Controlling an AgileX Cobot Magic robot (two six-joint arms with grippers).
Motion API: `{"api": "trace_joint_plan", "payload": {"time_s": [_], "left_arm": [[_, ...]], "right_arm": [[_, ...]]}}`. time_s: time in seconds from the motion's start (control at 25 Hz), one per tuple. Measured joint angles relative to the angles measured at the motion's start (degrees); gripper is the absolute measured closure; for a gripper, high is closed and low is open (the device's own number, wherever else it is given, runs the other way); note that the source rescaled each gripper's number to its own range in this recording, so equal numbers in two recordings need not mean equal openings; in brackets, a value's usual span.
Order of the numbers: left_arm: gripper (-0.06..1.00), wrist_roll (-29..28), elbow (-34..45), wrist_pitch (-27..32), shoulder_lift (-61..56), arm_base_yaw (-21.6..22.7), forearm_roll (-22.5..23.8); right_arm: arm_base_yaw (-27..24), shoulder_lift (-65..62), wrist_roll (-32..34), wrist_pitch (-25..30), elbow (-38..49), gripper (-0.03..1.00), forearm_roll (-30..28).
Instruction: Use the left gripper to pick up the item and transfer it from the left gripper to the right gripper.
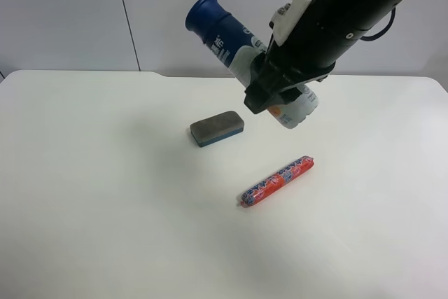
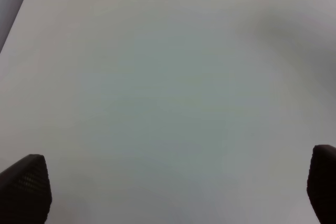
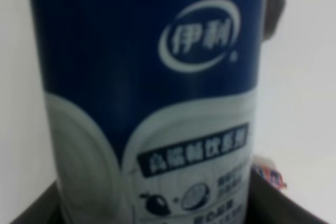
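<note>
The item [image 1: 218, 34], a white-and-blue bottle with a dark blue cap, hangs tilted in the air above the table, cap toward the exterior high view's upper left. The right gripper [image 1: 269, 92], on the black arm with the white bracket, is shut around the bottle's lower body. In the right wrist view the bottle's label [image 3: 157, 103] fills almost the whole picture. The left gripper [image 2: 174, 179] is open, its two black fingertips [image 2: 26, 184] wide apart over bare white table with nothing between them. The left arm is out of the exterior high view.
A grey-topped blue eraser [image 1: 217, 128] lies on the white table [image 1: 105, 208] just below the bottle. A red-blue patterned sausage stick [image 1: 276, 181] lies nearer the front, to the eraser's right. A white wall stands behind the table.
</note>
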Motion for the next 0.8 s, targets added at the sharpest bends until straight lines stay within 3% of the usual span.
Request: {"api": "trace_joint_plan", "payload": {"time_s": [0.4, 0.8], "left_arm": [[-0.05, 0.1, 0.0, 0.0, 0.0, 0.0, 0.0], [-0.05, 0.1, 0.0, 0.0, 0.0, 0.0, 0.0]], "right_arm": [[-19.1, 0.1, -2.1, 1.8, 0.0, 0.97, 5.9], [-31.6, 0.2, -3.6, 1.8, 0.0, 0.97, 6.0]]}}
